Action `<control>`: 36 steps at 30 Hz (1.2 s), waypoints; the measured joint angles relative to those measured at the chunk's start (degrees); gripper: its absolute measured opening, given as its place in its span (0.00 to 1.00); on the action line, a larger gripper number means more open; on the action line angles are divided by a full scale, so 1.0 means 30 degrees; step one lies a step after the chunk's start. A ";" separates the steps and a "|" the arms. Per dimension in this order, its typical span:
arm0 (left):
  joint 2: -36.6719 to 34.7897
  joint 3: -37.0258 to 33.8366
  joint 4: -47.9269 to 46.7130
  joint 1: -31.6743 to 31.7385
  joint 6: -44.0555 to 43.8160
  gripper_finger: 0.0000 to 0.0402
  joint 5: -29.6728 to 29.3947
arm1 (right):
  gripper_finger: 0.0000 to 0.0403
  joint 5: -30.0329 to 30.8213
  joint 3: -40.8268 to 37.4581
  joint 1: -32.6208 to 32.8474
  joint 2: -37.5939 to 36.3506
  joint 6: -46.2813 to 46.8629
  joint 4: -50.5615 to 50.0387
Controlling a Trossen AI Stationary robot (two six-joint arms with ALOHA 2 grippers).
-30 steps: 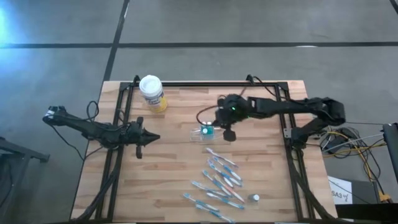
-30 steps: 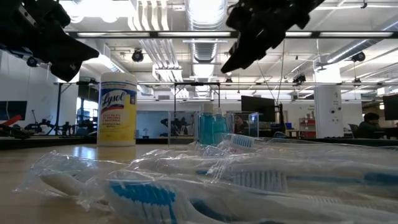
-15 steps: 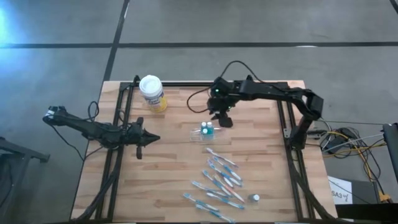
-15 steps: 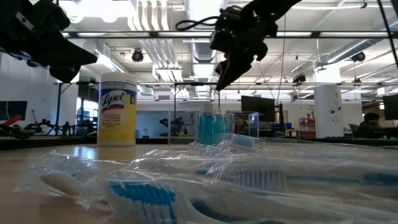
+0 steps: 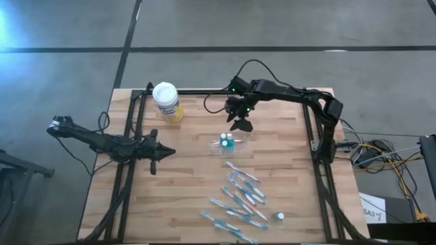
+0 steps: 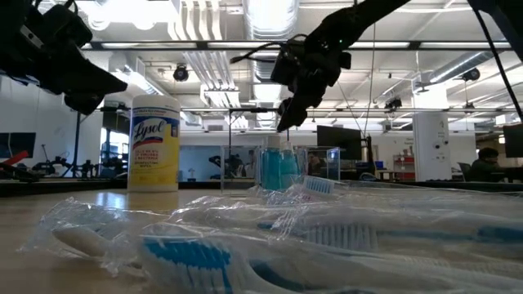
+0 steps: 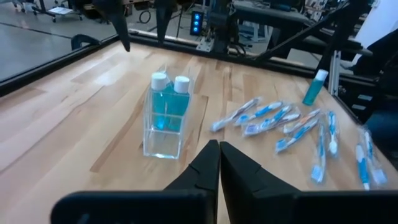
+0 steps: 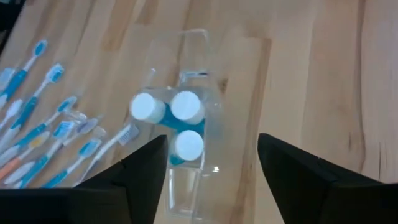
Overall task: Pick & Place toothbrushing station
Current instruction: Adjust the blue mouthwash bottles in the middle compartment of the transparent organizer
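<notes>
Toothbrushes [image 5: 240, 197] lie fanned nearward of my right claw [image 5: 242, 123], fingers apart, above the clear tube-holder [image 5: 225, 143]; left claw [image 5: 165, 151] pinched together.

High view: straight down on the whole bench [image 5: 184, 197] and both arms.
Low view: bench height, level — toothbrushes [image 6: 270, 237] close up.
Left wrist view: low, facing the clear bottle holder [image 7: 165, 118].
Right wrist view: above that holder [image 8: 180, 149] — also seen from overhead.
</notes>
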 joint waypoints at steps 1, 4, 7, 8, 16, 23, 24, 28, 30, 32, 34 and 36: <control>-0.0012 -0.0089 -0.0005 -0.0005 -0.0002 0.04 -0.0007 | 0.62 0.0119 -0.0001 0.0130 0.0151 -0.0064 -0.0001; -0.0008 -0.0295 0.0180 -0.0005 -0.0017 0.03 0.0000 | 0.63 0.0168 -0.0001 0.0366 0.0629 -0.0333 0.0018; -0.0012 -0.0321 0.0310 -0.0005 -0.0024 0.04 0.0000 | 0.62 0.0205 -0.0008 0.0423 0.1222 -0.0131 0.0023; -0.0012 -0.0321 0.0309 -0.0005 -0.0026 0.04 0.0000 | 0.62 0.0262 -0.0016 0.0470 0.1368 -0.0020 0.0023; -0.0012 -0.0321 0.0316 -0.0005 -0.0017 0.04 0.0004 | 0.61 0.0911 0.0006 0.1119 0.1820 0.0022 0.0048; -0.0012 -0.0321 0.0343 -0.0005 -0.0010 0.02 0.0007 | 0.60 0.1328 -0.0030 0.1228 0.1263 0.0029 0.0001; -0.0012 -0.0321 0.0345 -0.0001 -0.0010 0.03 0.0007 | 0.60 0.1328 -0.0030 0.1330 0.1191 0.0084 0.0026; -0.0012 -0.0321 0.0352 -0.0004 -0.0024 0.04 0.0007 | 0.59 0.1521 -0.0038 0.1820 0.1175 0.0487 -0.0026; -0.0012 -0.0321 0.0352 -0.0003 -0.0024 0.04 0.0007 | 0.59 0.1810 -0.0038 0.2105 0.1208 0.0517 -0.0043; -0.0012 -0.0321 0.0352 -0.0005 -0.0028 0.04 0.0007 | 0.59 0.1916 -0.0038 0.2330 0.1208 0.0648 -0.0134; -0.0012 -0.0321 0.0352 0.0002 -0.0026 0.03 0.0007 | 0.59 0.2454 -0.0038 0.2528 0.1208 0.1012 -0.0152; -0.0012 -0.0321 0.0356 -0.0001 -0.0031 0.03 0.0007 | 0.59 0.3191 -0.0038 0.2670 0.1208 0.1341 -0.0274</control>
